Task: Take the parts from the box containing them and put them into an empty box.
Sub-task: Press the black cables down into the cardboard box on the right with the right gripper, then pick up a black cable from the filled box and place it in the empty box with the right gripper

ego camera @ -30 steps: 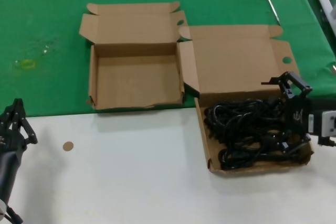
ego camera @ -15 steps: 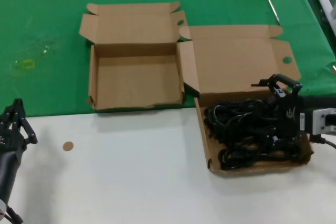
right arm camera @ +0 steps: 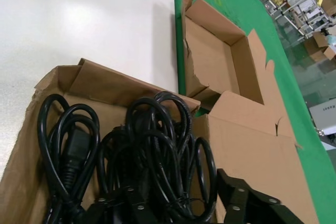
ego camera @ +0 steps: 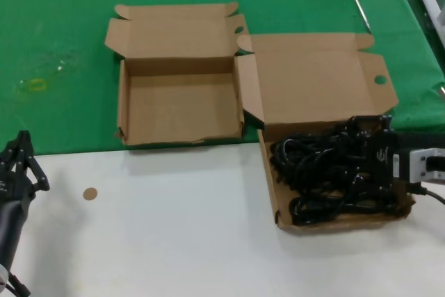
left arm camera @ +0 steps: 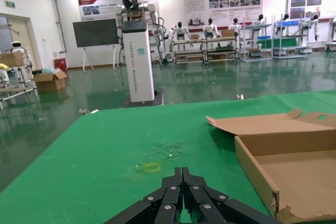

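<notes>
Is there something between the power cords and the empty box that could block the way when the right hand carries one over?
Between the power cords and the empty box stands the larger box's upright side flap, with the box walls below. The right hand would probably have to lift over them.

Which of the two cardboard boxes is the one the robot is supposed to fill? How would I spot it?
Look at the green cloth covering the far part of the table. Two open brown boxes sit side by side at its near edge; the one to fill is the smaller box on the left. It holds nothing, while the larger box holds black power cords, with the right hand among them.
</notes>
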